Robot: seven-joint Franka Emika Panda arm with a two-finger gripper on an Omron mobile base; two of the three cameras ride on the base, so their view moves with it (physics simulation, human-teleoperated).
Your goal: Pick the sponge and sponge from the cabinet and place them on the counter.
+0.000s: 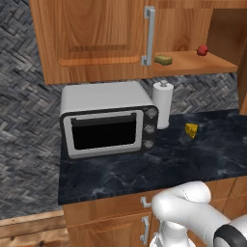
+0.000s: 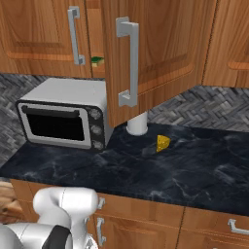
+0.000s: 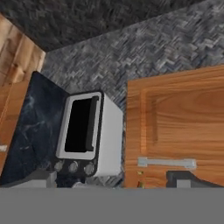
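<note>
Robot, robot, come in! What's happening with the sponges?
Gripper open, empty. Sponge on cabinet shelf, beside red fruit. Open cabinet door hangs over counter.

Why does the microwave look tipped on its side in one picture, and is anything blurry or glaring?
Hand view: camera rolled, so the microwave stands sideways; wood grain slightly soft. Left base view: even light, no glare, a soft shadow under the cheese wedge. Right base view: sharp, open cabinet door hides part of the paper towel roll.
</note>
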